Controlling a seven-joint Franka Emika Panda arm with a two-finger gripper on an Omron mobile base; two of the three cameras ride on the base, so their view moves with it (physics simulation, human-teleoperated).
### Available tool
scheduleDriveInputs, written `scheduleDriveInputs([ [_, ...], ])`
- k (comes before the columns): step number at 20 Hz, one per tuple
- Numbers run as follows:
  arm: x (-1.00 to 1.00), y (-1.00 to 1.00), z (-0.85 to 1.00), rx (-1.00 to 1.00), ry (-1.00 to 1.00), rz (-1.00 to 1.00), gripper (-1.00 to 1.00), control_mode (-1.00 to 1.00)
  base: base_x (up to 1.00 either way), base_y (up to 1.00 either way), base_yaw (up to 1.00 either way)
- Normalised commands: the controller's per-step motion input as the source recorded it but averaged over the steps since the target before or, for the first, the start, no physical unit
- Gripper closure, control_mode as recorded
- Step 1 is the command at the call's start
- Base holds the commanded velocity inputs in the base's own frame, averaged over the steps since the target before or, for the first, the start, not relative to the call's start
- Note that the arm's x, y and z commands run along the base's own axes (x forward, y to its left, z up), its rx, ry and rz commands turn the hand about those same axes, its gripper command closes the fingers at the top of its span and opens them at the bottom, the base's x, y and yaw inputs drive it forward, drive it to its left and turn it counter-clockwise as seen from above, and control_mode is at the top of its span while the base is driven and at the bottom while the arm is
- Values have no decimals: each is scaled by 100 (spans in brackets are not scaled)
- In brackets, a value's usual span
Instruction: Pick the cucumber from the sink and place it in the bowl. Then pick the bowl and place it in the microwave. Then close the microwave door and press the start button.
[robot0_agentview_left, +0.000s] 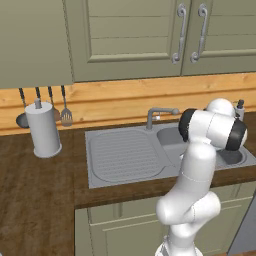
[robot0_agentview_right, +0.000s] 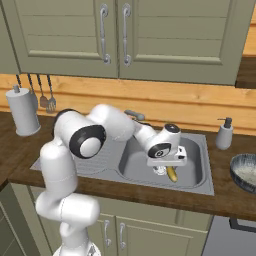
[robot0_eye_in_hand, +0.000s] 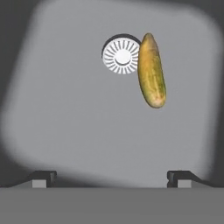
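Observation:
The yellow-orange cucumber (robot0_eye_in_hand: 152, 71) lies on the floor of the grey sink (robot0_agentview_right: 192, 175) basin, right beside the round white drain (robot0_eye_in_hand: 121, 55). It also peeks out below the hand as the cucumber (robot0_agentview_right: 172, 174) in the right base view. My gripper (robot0_eye_in_hand: 112, 177) hangs above the basin, open and holding nothing, with its two dark fingertips (robot0_eye_in_hand: 41, 176) set wide apart and the cucumber lying ahead of them, not between them. The dark ribbed bowl (robot0_agentview_right: 245, 171) stands on the counter right of the sink. The microwave is out of view.
A curved grey faucet (robot0_agentview_left: 160, 114) stands behind the basin and a ribbed drainboard (robot0_agentview_left: 124, 155) lies to its left. A soap dispenser (robot0_agentview_right: 224, 133) stands at the sink's back right. A paper towel roll (robot0_agentview_left: 43, 129) and hanging utensils (robot0_agentview_left: 66, 114) are at the left wall.

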Motion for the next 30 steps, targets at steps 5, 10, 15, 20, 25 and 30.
scheduleDriveInputs([
  [5, 25, -1, -26, 0, 1, 1, -100, -100, 0, 0, 0],
  [10, 26, 0, -36, 0, 0, 0, -100, -100, 0, 0, 0],
  [15, 20, -5, -23, 0, 0, 0, -100, -100, 0, 0, 0],
  [20, 32, -10, -18, 1, 0, 0, -100, -100, 0, 0, 0],
  [25, 39, -22, -21, 2, 0, 1, -100, -100, 0, 0, 0],
  [30, 27, -31, -25, 2, 1, 2, -100, -100, 0, 0, 0],
])
